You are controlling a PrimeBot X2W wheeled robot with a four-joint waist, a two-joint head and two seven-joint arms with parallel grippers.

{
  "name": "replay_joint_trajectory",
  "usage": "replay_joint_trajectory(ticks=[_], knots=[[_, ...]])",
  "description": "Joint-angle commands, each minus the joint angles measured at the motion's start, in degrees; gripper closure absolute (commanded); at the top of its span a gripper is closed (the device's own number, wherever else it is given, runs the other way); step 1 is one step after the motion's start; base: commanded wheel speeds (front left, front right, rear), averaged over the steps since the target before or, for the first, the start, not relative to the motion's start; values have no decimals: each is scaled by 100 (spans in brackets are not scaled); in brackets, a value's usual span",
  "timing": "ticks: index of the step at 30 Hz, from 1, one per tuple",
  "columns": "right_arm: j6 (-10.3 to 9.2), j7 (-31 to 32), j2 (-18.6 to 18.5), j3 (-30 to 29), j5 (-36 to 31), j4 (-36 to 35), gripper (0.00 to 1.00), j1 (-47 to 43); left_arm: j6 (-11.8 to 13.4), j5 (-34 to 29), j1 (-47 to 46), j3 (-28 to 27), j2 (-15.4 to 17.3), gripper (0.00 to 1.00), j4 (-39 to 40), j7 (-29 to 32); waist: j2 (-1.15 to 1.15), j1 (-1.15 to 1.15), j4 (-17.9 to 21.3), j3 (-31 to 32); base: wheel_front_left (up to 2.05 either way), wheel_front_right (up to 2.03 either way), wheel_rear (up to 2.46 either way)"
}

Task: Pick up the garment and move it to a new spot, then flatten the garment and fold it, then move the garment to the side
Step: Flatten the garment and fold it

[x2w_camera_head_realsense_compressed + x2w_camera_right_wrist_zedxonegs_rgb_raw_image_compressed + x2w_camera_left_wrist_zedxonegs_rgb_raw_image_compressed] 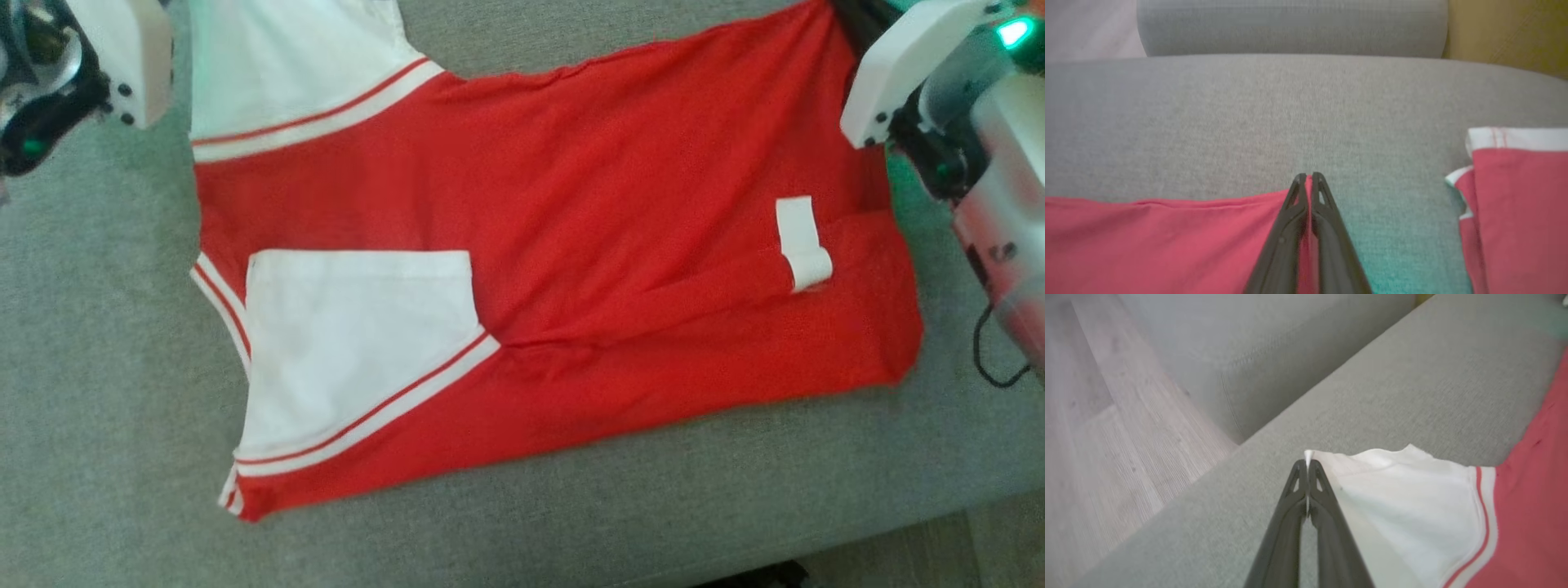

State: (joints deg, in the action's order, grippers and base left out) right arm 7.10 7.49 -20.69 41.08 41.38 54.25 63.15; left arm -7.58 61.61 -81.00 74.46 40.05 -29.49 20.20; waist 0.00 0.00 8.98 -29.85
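- The garment (571, 245), red with white sleeves, lies spread across the middle of the grey sofa (98, 367).
- The left tool (1307, 463) is clamped on the white sleeve's tip; the right tool (1308, 177) is clamped on the red hem's edge.
- This looks like the folding step. The next move calls for pulling both edges evenly and sliding the garment flat along the sofa.
- In the head view the upper sleeve runs off the top of the frame, and how much cloth each tool holds is hard to tell.
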Motion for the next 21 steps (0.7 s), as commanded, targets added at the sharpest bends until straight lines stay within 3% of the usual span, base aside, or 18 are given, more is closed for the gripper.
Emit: replay_joint_trajectory(ticks=[1,9,21], knots=[[39,-221,-123,-51,63,-76,100,185,9,-150,-461,-220,248,100,106,-231,0,0,-18,14,0,0,0],[39,-921,-378,-334,389,40,100,370,9,-330,-830,-187,188,100,-40,-1693,0,0,-202,158,0,0,0],[39,-1143,-1067,-378,914,-698,100,-711,9,-296,43,-118,778,100,1247,-2245,0,0,-583,444,0,0,0]])
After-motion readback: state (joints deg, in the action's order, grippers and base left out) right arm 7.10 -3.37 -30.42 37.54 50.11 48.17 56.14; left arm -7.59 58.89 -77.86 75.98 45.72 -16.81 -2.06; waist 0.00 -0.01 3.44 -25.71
